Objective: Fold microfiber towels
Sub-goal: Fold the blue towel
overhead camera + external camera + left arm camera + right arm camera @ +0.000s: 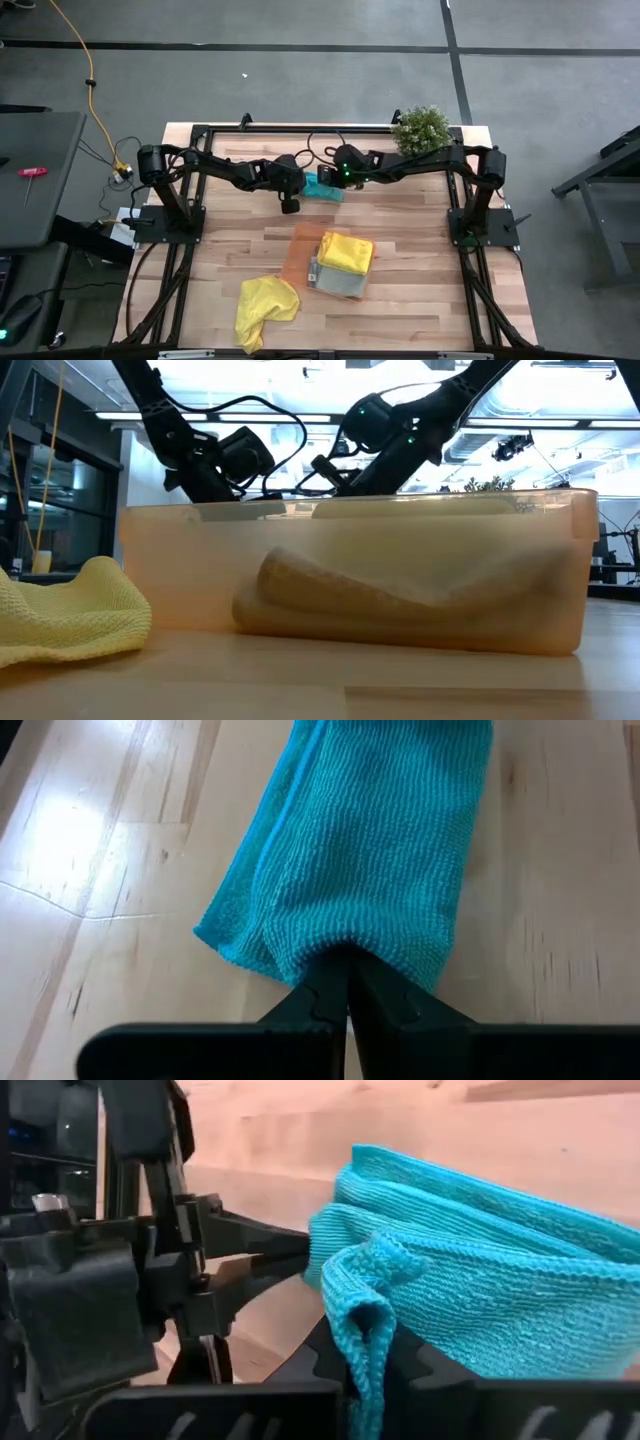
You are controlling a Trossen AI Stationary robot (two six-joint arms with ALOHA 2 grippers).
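A teal-blue towel (pixel 324 188) is bunched at the far middle of the table, between my two grippers. My left gripper (pixel 304 187) is shut on one end of it, and my right gripper (pixel 327 178) is shut on the other side. A folded yellow towel (pixel 346 252) lies on a grey towel (pixel 336 282) in the orange tray (pixel 303 245). A second yellow towel (pixel 265 305) lies crumpled on the table near the front edge. In the low view the tray's wall (pixel 350 560) hides the teal towel and both sets of fingertips. My left gripper pinches the teal towel's gathered end (pixel 345 952) between its two shut fingers, several layers bunched at the tips. The fingers slant down from the table's left, and the towel runs away from them in a long folded band. My right gripper pinches a folded edge of the teal towel (pixel 362 1295) between its two fingers, and the fold stands up above the fingertips. It comes slanting down from the table's right, facing my left gripper (pixel 285 1260). The cloth between the two holds is slack and piled.
A small potted plant (pixel 420 128) stands at the far right corner. The arms' black frames (pixel 175 215) run along the left and right sides. Bare wood lies between the teal towel and the tray, and at the near right.
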